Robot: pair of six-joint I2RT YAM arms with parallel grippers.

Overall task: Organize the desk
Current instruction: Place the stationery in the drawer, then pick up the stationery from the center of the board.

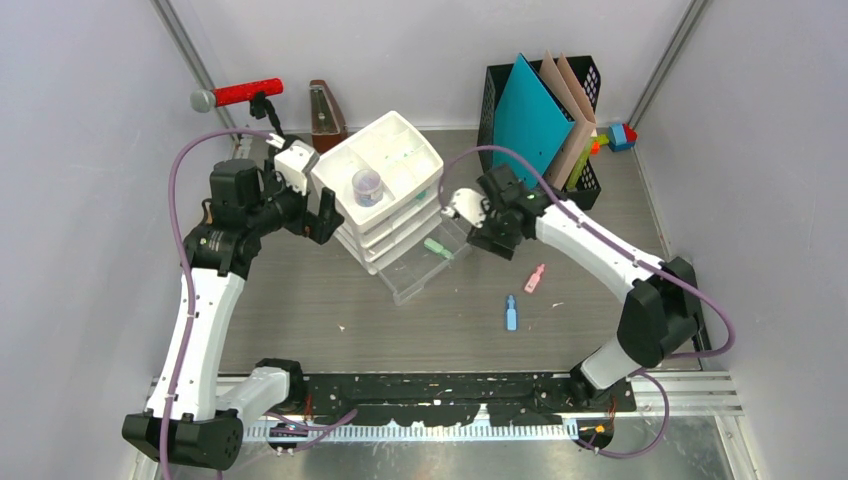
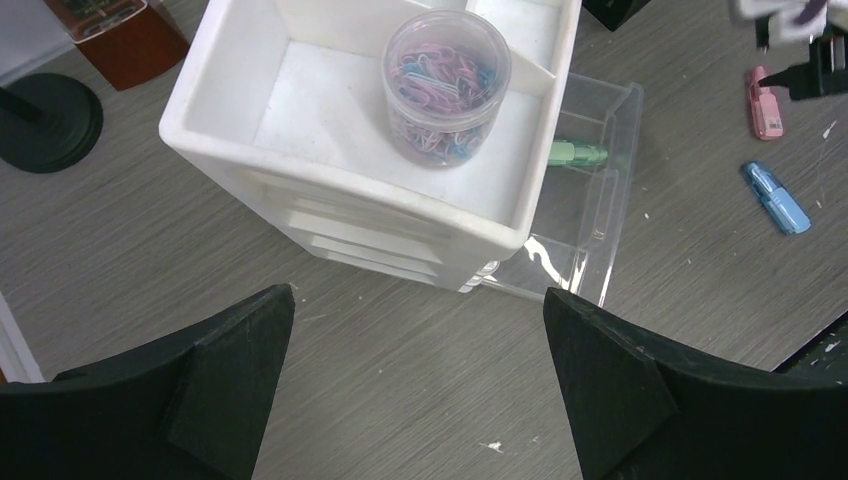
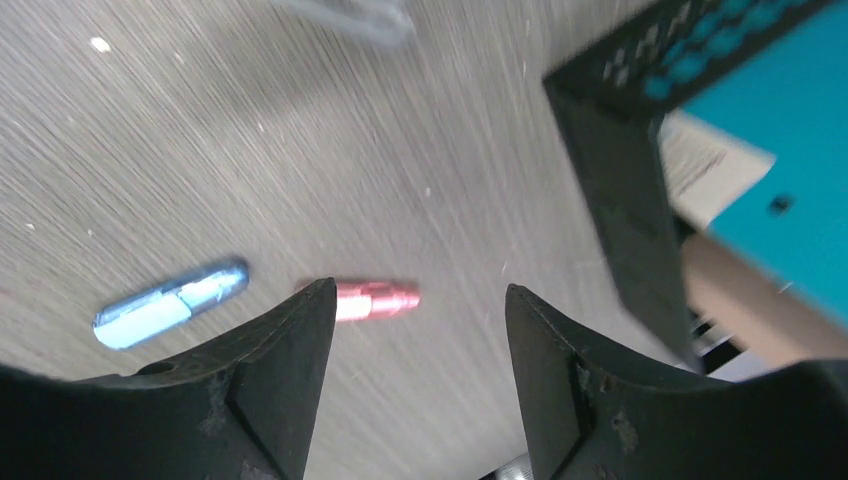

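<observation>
**Two-arm tidying scene, with hazards judged from the present layout.** The table (image 1: 330,310) spreads beneath and around the white drawer unit (image 1: 390,232), which is the reference for all positions. On top of the unit, in its tray, stands a clear jar of paper clips (image 2: 446,85). At the unit's base the lowest clear drawer (image 2: 610,200) is pulled out, with a green marker (image 2: 577,153) lying inside. Right of the unit, beyond the drawer's front, a pink marker (image 1: 535,278) and a blue marker (image 1: 510,312) lie loose on the table, near each other but apart. The left claw (image 2: 415,295) hovers at the unit's left side, jaws wide apart and empty. The right claw (image 3: 417,288) hangs just right of the open drawer, jaws apart with nothing between them; its blurred wrist view looks down on the pink marker. Likely failures are as follows. (a) The markers look round-bodied, so a closure that meets one off-centre or across its taper could squirt or roll it away from the unit. (b) A descent carried too low would drive the fingertips into the table. (c) The protruding drawer front stands between the markers and the drawer's interior, so a clip there by the right arm could shove the drawer or slew the whole unit. (d) Any sideways drift of the left claw into the unit could shake or topple the jar.
</observation>
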